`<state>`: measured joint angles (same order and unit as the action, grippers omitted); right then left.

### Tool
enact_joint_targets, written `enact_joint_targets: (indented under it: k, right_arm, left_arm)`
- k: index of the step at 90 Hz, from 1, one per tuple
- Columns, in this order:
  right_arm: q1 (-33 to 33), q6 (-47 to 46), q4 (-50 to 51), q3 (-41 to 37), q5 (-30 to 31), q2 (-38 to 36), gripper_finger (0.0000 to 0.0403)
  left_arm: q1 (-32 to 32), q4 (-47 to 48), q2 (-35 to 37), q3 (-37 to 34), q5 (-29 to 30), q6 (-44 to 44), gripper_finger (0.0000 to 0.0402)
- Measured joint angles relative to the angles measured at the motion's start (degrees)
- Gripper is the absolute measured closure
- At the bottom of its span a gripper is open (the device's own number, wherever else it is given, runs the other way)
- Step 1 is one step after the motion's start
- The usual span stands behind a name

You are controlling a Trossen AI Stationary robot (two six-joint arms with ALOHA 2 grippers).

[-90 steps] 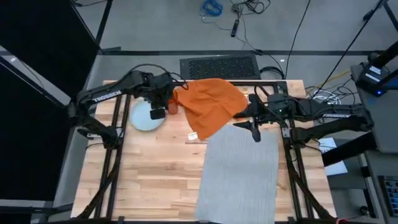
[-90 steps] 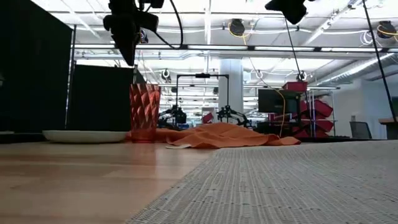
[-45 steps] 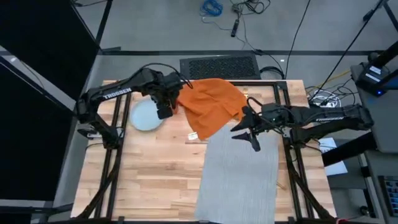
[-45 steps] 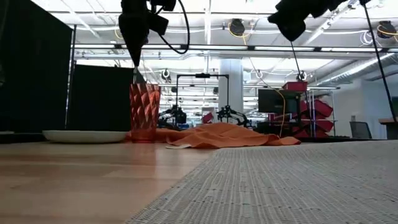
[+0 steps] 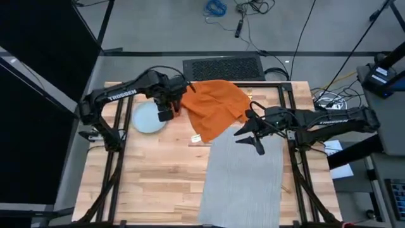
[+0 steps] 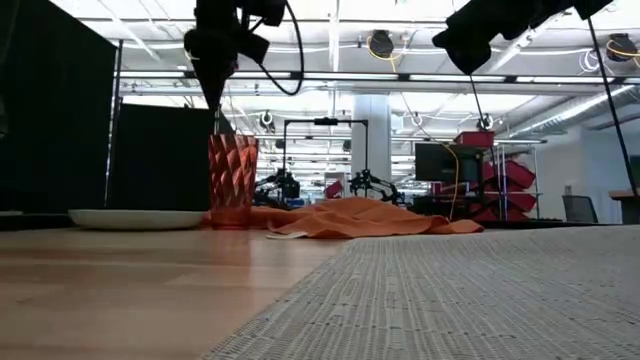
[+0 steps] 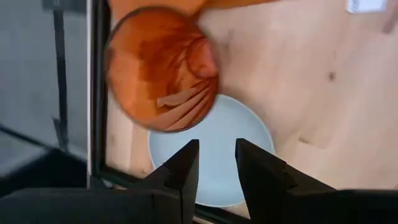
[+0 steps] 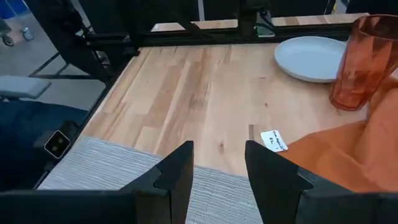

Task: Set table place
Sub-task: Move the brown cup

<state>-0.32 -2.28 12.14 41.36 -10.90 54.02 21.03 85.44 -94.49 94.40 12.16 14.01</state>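
Your left end effector (image 7: pixel 211 163) hovers fingers apart above the orange tumbler (image 7: pixel 161 68), lined up to grasp it beside the pale-blue plate (image 5: pixel 148 118) near the table's (image 5: pixel 158 177) far-left corner. Your right end effector (image 8: pixel 217 163), also apart, waits over the grey placemat's (image 5: pixel 243 174) far edge.

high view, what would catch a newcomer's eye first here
The crumpled orange napkin at the table's far middle stands out most, its edge beside the grey placemat lying at the right. At the far left the left gripper hangs above the orange tumbler next to the pale-blue plate, fingers open.
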Motion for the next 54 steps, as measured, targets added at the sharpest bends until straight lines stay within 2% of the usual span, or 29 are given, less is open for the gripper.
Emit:
enact_joint_targets:
  k: [24,54]
  right_arm:
    - [0.04,0.17,0.13,0.02,0.01,-0.02,0.0271]
    - [0.04,0.63,0.55,0.02,0.02,-0.02,0.0271]
  left_arm:
    - [-0.20,-2.89,-0.13,-1.09,3.33,14.57,0.0310]
    - [0.23,-4.80,-3.06,-1.10,7.14,19.73,0.0310]
